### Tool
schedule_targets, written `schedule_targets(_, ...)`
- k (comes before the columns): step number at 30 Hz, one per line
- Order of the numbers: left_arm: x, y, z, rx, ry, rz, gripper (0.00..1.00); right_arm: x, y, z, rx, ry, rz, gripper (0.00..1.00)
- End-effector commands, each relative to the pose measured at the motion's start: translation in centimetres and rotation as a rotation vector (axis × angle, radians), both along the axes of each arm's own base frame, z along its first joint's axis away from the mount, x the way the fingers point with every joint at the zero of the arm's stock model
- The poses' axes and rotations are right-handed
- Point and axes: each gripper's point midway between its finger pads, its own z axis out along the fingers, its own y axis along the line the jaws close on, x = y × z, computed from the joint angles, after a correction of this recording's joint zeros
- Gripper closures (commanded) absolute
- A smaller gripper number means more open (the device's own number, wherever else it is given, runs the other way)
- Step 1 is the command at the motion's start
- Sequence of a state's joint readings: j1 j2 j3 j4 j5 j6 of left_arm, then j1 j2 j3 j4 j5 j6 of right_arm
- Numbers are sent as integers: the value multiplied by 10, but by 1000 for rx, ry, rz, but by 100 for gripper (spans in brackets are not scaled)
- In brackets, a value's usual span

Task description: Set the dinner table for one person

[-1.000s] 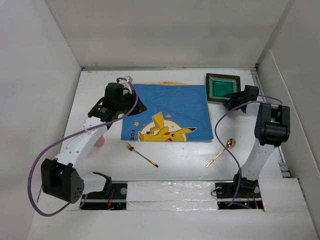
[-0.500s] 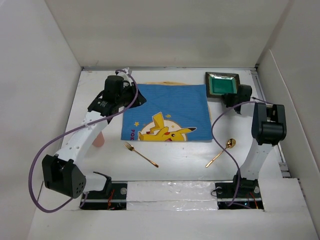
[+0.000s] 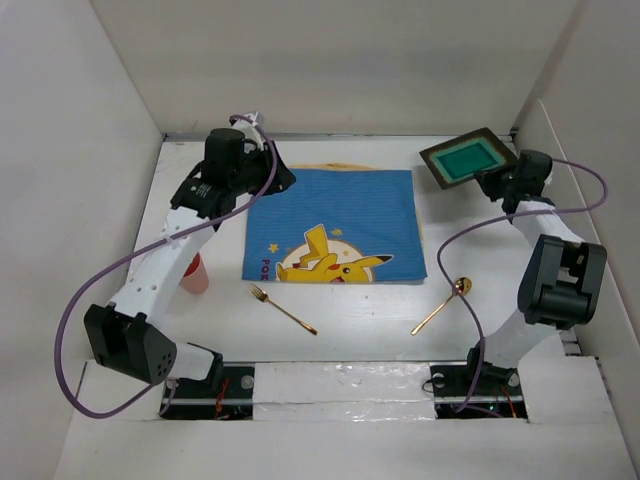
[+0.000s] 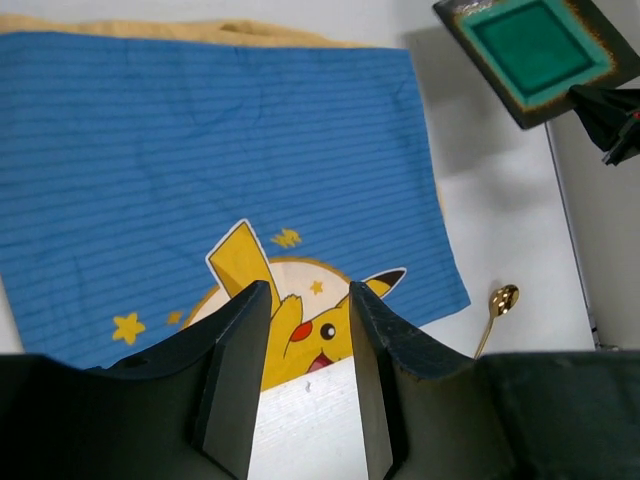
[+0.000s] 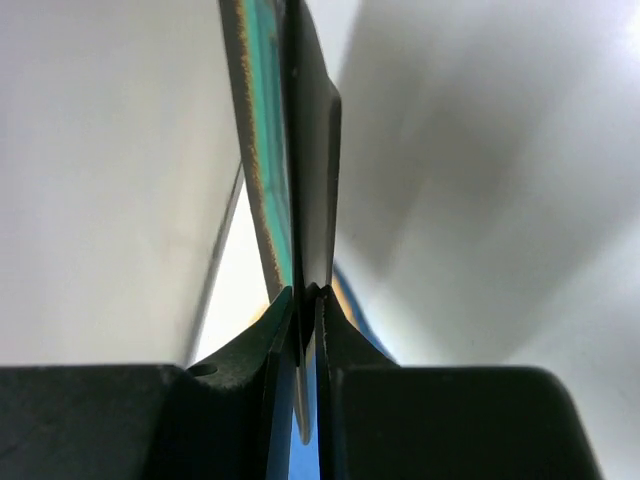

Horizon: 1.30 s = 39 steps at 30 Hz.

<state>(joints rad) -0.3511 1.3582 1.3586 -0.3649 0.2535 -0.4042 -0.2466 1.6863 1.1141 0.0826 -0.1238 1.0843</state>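
Observation:
The white dinner table (image 3: pixel 360 340) carries a blue cartoon-printed placemat (image 3: pixel 335 222) at its middle. My right gripper (image 3: pixel 491 183) is shut on the edge of a square dark plate with a green centre (image 3: pixel 463 158), which hangs tilted above the far right corner. In the right wrist view the plate (image 5: pixel 272 150) runs edge-on up from the closed jaws (image 5: pixel 308 296). My left gripper (image 3: pixel 277 182) hovers open over the placemat's far left corner, with nothing between its fingers (image 4: pixel 305 300). The left wrist view also shows the placemat (image 4: pixel 220 160) and the raised plate (image 4: pixel 535 48).
A gold fork (image 3: pixel 282 308) lies in front of the placemat on the left and a gold spoon (image 3: pixel 442 305) on the right. A pink cup (image 3: pixel 194 275) stands beside the left arm. White walls close in the table on three sides.
My right gripper closed on the plate's edge and lifted it off the table, swinging back and to the right. My left gripper opened wider and drew slightly back.

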Motion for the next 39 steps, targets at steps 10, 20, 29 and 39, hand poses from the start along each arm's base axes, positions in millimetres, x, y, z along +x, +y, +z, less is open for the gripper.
schedule_targets(10,5,8,32,38,-68,-19,64,-87,213,107,-10,-316,1121,100)
schedule_targets(20,0,6,21,35,-50,-39,64,-93,314,97,175,-370,1420,100)
schedule_targets(29,-5,16,12,40,-40,-19,64,-87,329,48,219,-264,1429,100)
schedule_targets(39,-6,16,5,40,-22,-15,64,-89,328,5,242,-176,1453,100)
